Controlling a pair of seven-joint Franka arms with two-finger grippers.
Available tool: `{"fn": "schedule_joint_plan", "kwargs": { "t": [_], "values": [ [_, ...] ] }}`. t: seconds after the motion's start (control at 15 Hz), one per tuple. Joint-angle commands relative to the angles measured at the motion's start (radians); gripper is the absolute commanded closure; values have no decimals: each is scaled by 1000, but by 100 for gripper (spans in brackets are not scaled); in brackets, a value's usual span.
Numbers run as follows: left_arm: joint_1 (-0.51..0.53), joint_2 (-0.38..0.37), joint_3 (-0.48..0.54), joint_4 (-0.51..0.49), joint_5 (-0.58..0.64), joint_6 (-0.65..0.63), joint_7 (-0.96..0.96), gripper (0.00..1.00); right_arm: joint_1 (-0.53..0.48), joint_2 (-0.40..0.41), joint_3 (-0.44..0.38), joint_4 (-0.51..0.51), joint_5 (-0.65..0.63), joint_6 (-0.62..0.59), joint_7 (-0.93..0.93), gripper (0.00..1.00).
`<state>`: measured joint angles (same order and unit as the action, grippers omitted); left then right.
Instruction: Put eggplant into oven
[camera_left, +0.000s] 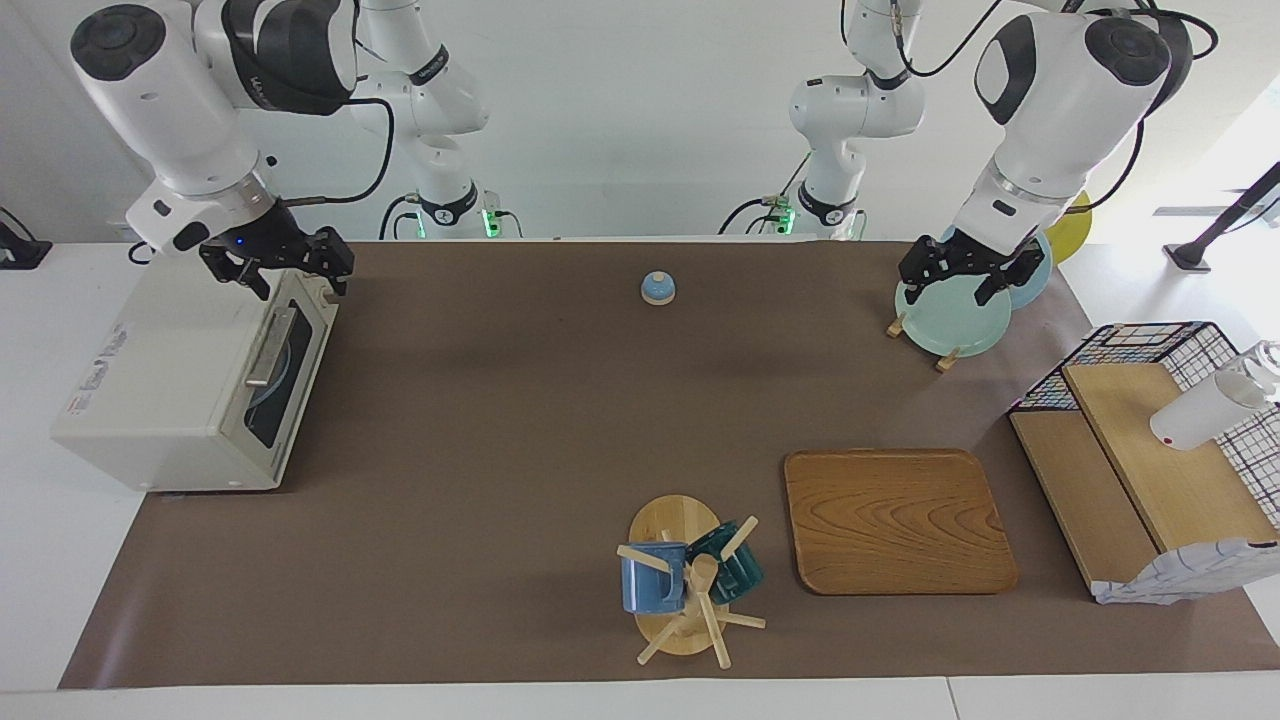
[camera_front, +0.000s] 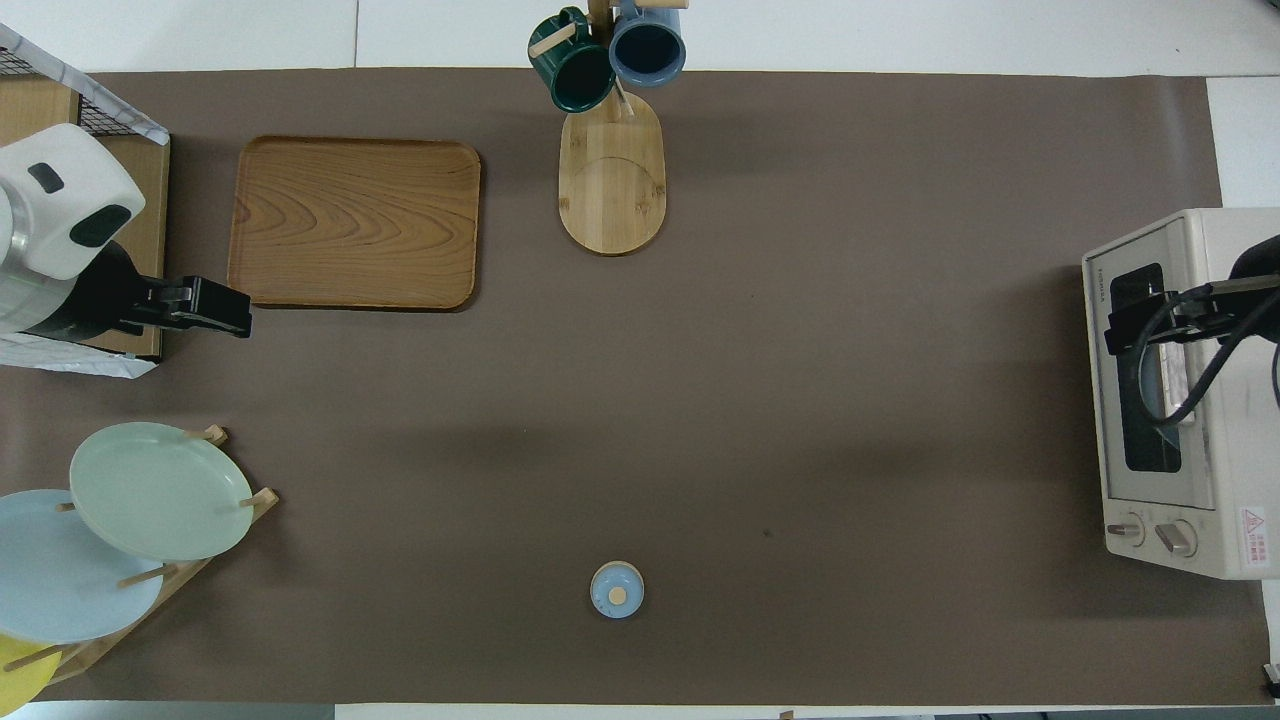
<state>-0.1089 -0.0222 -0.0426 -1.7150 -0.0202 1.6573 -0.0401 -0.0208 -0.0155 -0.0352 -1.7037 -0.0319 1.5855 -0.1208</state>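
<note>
The mug rack (camera_left: 680, 580) stood on the surface (camera_left: 500, 450), no eggplant visible anywhere, perhaps already inside the shut oven (camera_left: 190, 385), over which the right claw (camera_left: 290, 275) hung open and empty, the left claw (camera_left: 968, 280) likewise open and empty over the plates (camera_left: 955, 315).

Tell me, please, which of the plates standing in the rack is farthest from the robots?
The pale green plate: it stands at the rack's outer end, with the light blue plate and then the yellow plate nearer the robots.

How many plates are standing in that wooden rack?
3: a pale green plate farthest from the robots, a light blue plate next, and a yellow plate nearest them, mostly cut off; more may be hidden.
</note>
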Motion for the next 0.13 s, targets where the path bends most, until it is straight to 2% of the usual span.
{"fn": "schedule_joint_plan", "kwargs": {
  "t": [0.0, 0.07],
  "values": [
    [8, -7, 0, 8, -10, -16, 3, 0, -10, -14, 8, -11, -3, 11, 4, 0],
    [8, -8, 0, 8, -10, -16, 2, 0, -8, -14, 9, -11, -3, 10, 6, 0]
  ]
}}
